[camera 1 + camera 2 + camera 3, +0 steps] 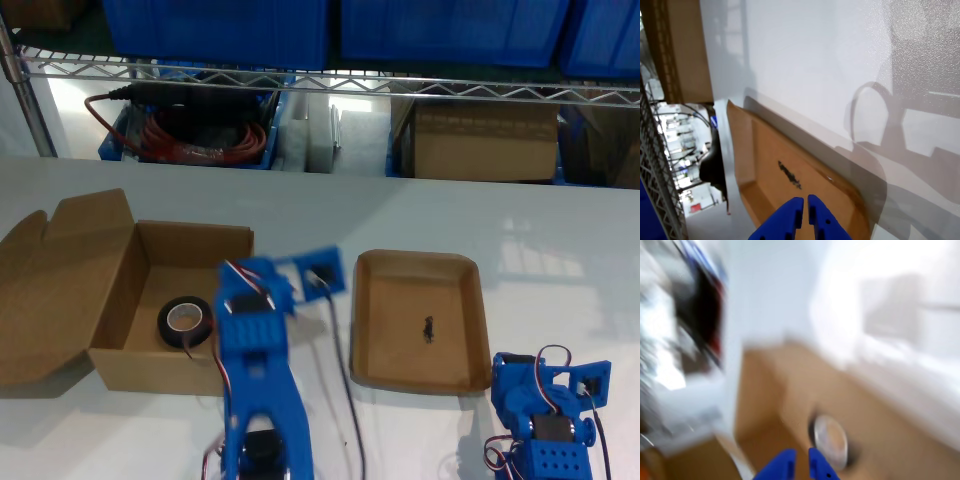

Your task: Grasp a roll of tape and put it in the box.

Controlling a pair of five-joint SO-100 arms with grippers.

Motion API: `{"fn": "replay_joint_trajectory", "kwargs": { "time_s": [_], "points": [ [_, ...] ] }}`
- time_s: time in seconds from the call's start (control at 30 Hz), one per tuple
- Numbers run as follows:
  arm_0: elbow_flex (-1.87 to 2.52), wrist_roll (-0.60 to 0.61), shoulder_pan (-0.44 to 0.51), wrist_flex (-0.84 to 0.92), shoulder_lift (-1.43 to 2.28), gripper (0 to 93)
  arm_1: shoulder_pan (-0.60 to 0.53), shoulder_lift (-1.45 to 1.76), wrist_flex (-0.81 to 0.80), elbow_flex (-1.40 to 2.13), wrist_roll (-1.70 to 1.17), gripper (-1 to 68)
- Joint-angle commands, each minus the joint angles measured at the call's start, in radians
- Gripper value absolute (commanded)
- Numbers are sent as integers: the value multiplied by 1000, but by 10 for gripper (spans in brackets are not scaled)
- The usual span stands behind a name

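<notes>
White desk (560, 220) under a wire shelf (400, 88) carrying blue bins (215, 25), a coil of red cable (205, 140) and a closed carton (485, 140).

The box (120, 365) stands at the exterior view's left, lid flap thrown open and lying flat toward that view's left edge. The roll of tape (186, 321) lies flat on the box floor, close to the near wall, pale core facing up. Nothing grips it.

My second gripper (801, 462) hangs above the box's near right corner as the exterior view shows it. Its wrist view is heavily blurred, but the roll (831, 441) shows just beyond the blue jaw tips, with cardboard all round. The jaws stand nearly together, only a thin slit between them, and nothing is between them. In the exterior view the arm's blue body (255, 345) covers part of the box's near wall and right corner.

The shallow brown tray (375, 340) sits between the two arms in the exterior view, apart from the box, with a small dark mark (428, 328) near its middle.

My first gripper (805, 212) sits low at the exterior view's lower right, beside the tray's near right corner. Its wrist view looks over the tray (765, 165); jaws closed to a narrow slit, empty. A cable's curved shadow falls on the bare desk (815, 60) beyond.
</notes>
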Motion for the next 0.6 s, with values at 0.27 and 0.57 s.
{"fn": "replay_joint_trajectory", "kwargs": {
  "time_s": [0.27, 0.57],
  "points": [
    [752, -114, 192, -52, 755, -1, -3, 6, -5, 14, 3, 3],
    [776, -120, 178, 3, 847, -1, -3, 6, -5, 14, 3, 3]
  ]
}}
